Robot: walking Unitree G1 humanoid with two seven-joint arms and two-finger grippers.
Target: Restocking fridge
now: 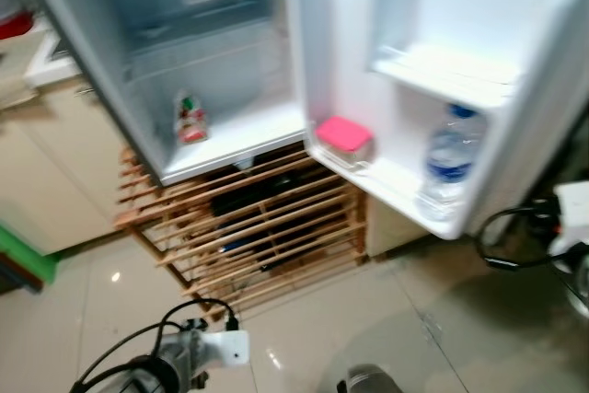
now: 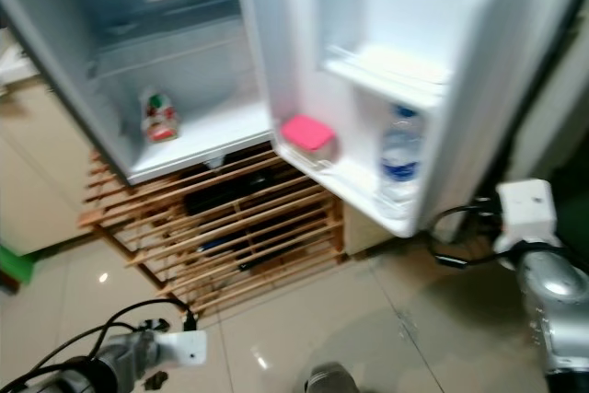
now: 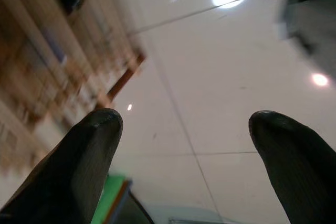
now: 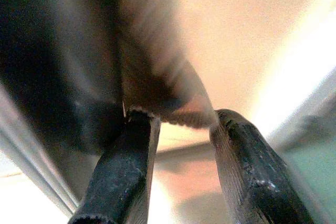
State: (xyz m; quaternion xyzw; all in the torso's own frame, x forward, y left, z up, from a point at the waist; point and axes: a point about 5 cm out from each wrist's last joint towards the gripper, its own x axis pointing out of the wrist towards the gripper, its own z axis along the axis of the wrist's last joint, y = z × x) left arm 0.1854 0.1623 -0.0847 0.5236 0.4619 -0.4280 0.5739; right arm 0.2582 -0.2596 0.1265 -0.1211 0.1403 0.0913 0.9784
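The small white fridge [image 1: 230,140] stands open on a wooden rack. A small red, green and white packet [image 1: 190,119] sits on its lower inner floor. The door's lower shelf [image 1: 386,181] holds a pink box [image 1: 343,133] and a clear water bottle [image 1: 451,156] with a blue cap. My left arm [image 1: 184,361] hangs low over the floor tiles at the bottom left. In its wrist view the left gripper [image 3: 184,121] is open with nothing between the fingers. My right arm [image 2: 543,273] is beside the door's outer edge, and the right gripper [image 4: 181,124] is open against a blurred surface.
The slatted wooden rack [image 1: 248,227] under the fridge holds dark items. A beige cabinet [image 1: 37,172] stands to the left, with a green object [image 1: 23,260] at its foot. A black cable loops from my right arm's wrist. Glossy tiles [image 1: 386,319] lie in front.
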